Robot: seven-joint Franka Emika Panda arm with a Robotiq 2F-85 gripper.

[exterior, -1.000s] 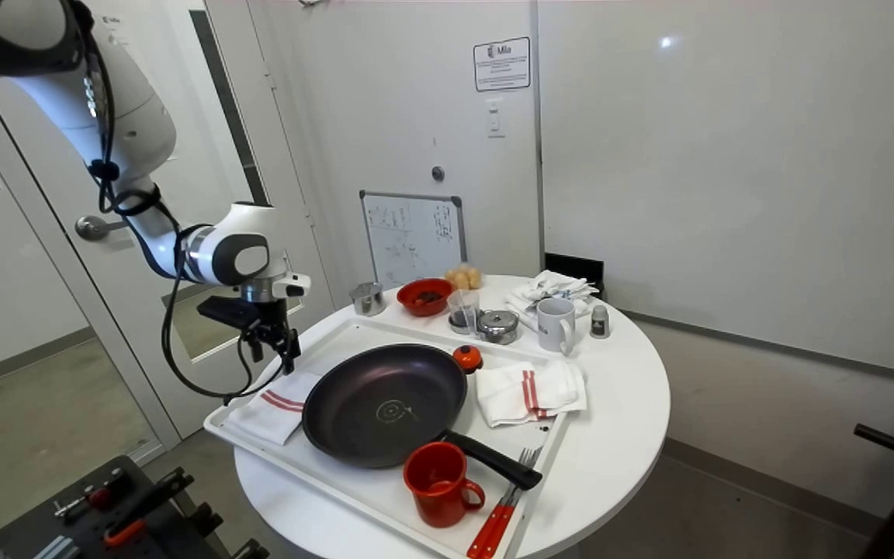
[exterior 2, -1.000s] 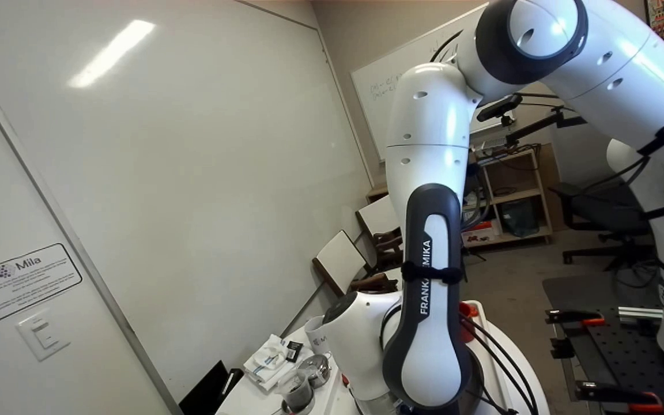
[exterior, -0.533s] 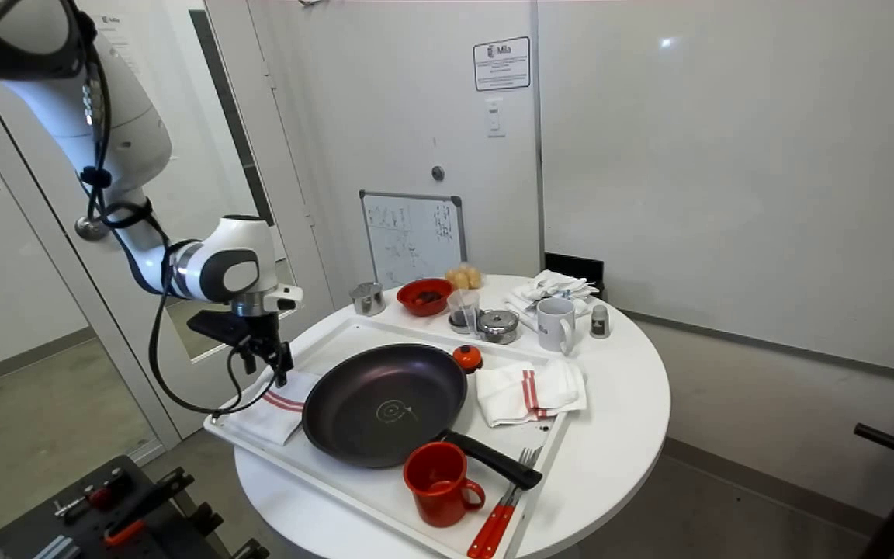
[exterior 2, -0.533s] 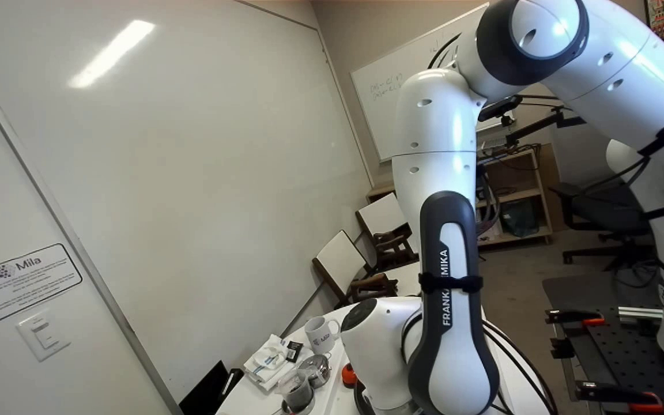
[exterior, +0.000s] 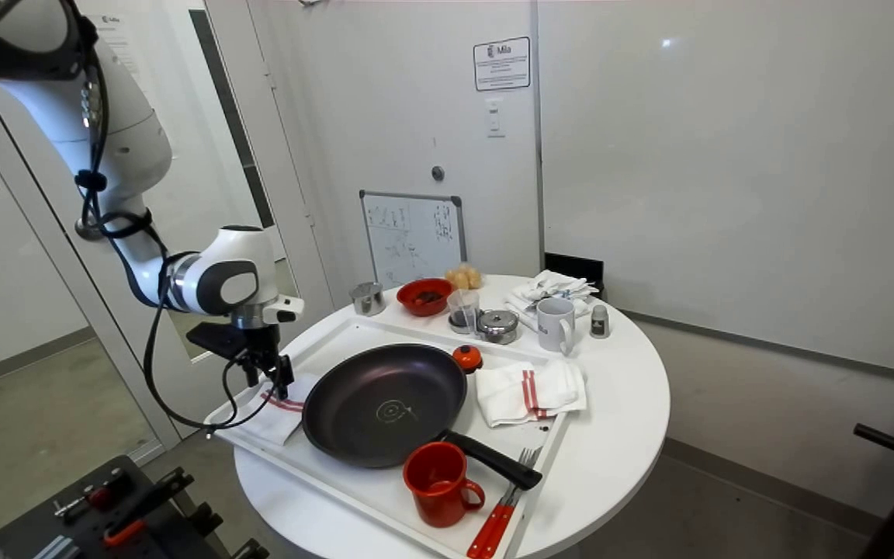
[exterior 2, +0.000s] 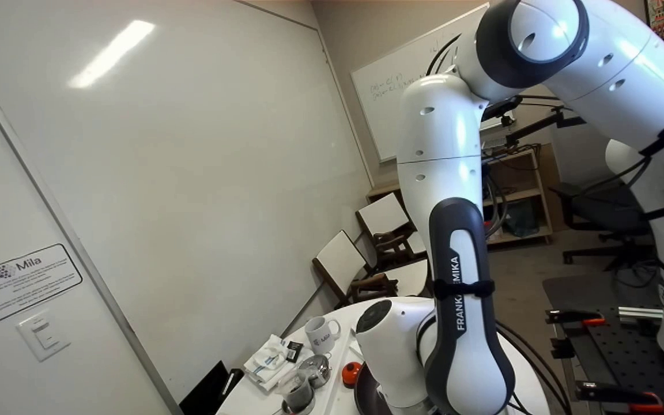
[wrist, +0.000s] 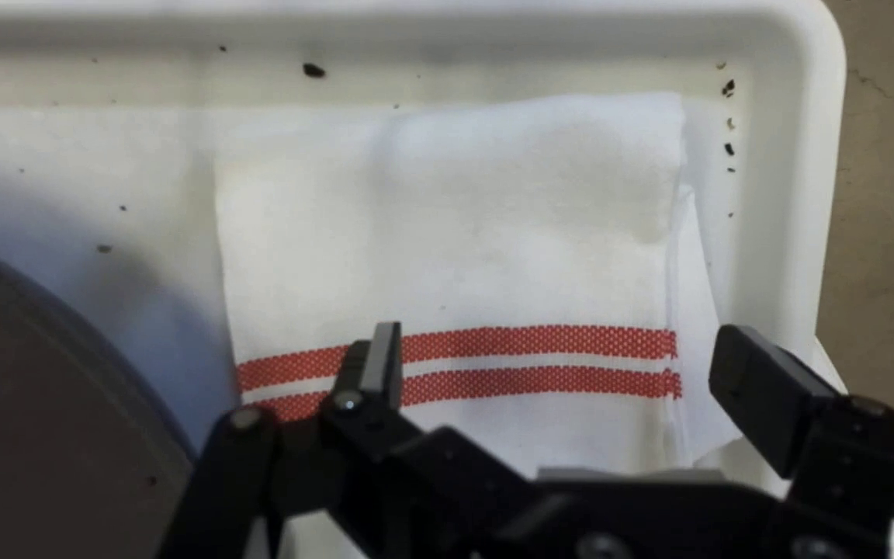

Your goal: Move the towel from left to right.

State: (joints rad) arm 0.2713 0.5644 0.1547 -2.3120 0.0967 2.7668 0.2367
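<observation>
The towel point(exterior: 267, 423), a folded white cloth with two red stripes, lies flat at the left end of the white tray point(exterior: 338, 480). It fills the middle of the wrist view point(wrist: 455, 233). It is hidden in the exterior view with the arm up close. My gripper point(exterior: 270, 388) is open and empty above the towel. In the wrist view the gripper point(wrist: 556, 341) has one finger point(wrist: 379, 365) over the striped part and the other finger point(wrist: 761, 396) just past the towel's right edge. Contact with the cloth cannot be told. A similar striped towel point(exterior: 503, 394) lies at the tray's right side.
A black frying pan point(exterior: 385, 396) stands beside the towel; its rim shows in the wrist view point(wrist: 43, 435). A red mug point(exterior: 435, 485) and red-handled cutlery point(exterior: 497, 516) are at the tray's front. A white mug point(exterior: 554, 322), red bowl point(exterior: 425, 309) and lidded pot point(exterior: 498, 328) stand behind.
The gripper has come down toward the left towel and shifted slightly left in an exterior view. The arm has swung rightward and lower in an exterior view. Both towels have not moved.
</observation>
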